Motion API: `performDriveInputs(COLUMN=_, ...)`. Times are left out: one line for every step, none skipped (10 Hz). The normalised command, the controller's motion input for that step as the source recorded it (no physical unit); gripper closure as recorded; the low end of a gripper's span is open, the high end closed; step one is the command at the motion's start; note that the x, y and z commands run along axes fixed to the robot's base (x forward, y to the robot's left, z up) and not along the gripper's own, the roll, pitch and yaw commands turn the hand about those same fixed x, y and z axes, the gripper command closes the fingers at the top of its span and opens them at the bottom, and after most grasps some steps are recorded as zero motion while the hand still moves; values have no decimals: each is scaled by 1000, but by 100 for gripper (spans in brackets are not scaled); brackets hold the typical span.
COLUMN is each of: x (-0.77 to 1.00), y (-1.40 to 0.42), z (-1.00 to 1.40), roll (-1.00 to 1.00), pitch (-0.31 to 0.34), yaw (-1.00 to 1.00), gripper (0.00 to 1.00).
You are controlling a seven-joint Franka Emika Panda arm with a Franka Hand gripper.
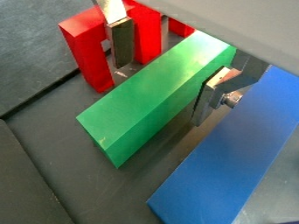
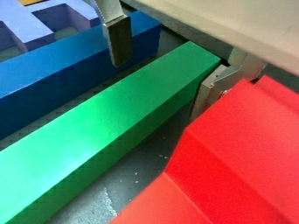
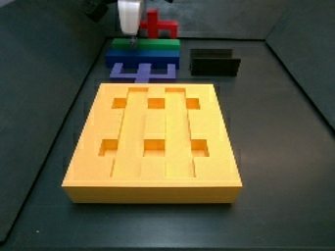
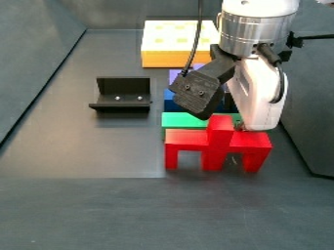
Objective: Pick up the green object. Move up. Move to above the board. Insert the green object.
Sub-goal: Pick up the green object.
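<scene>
The gripper (image 1: 163, 70) straddles the long matte green bar-shaped block (image 1: 155, 98) at frame centre, jaws open either side, not yet clamped. The red cross-topped piece (image 2: 239, 162) and plain blue bar crowd it; a finger could snag either.

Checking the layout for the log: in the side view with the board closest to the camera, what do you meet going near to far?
The board → blue forked block → plain blue bar → green object → red piece. The tool is down at the green object; it is not gripping it yet. The black box sits off to the side.
</scene>
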Motion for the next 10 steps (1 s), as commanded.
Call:
performDriveInputs(x=0, y=0, z=-134, roll=0, pitch=0, yaw=-160, gripper=0)
performDriveInputs(x=0, y=0, z=-117, roll=0, pitch=0, yaw=-163, gripper=0)
performDriveInputs(x=0, y=0, z=-63, roll=0, pitch=0, yaw=-131, gripper=0)
performDriveInputs(x=0, y=3, z=-14, roll=0, pitch=0, yaw=-54, gripper=0)
performDriveInputs(x=0, y=0, z=0, roll=0, pitch=0, yaw=0, gripper=0)
performDriveInputs(x=0, y=0, z=0, roll=0, pitch=0, yaw=0, gripper=100)
performDriveInputs(x=0, y=0, z=0, roll=0, pitch=0, yaw=0, gripper=100)
performDriveInputs(x=0, y=0, z=0, roll=0, pitch=0, yaw=0, gripper=100)
performDriveInputs(x=0, y=0, z=0, roll=0, pitch=0, yaw=0, gripper=100)
performDriveInputs(x=0, y=0, z=0, roll=0, pitch=0, yaw=0, gripper=100)
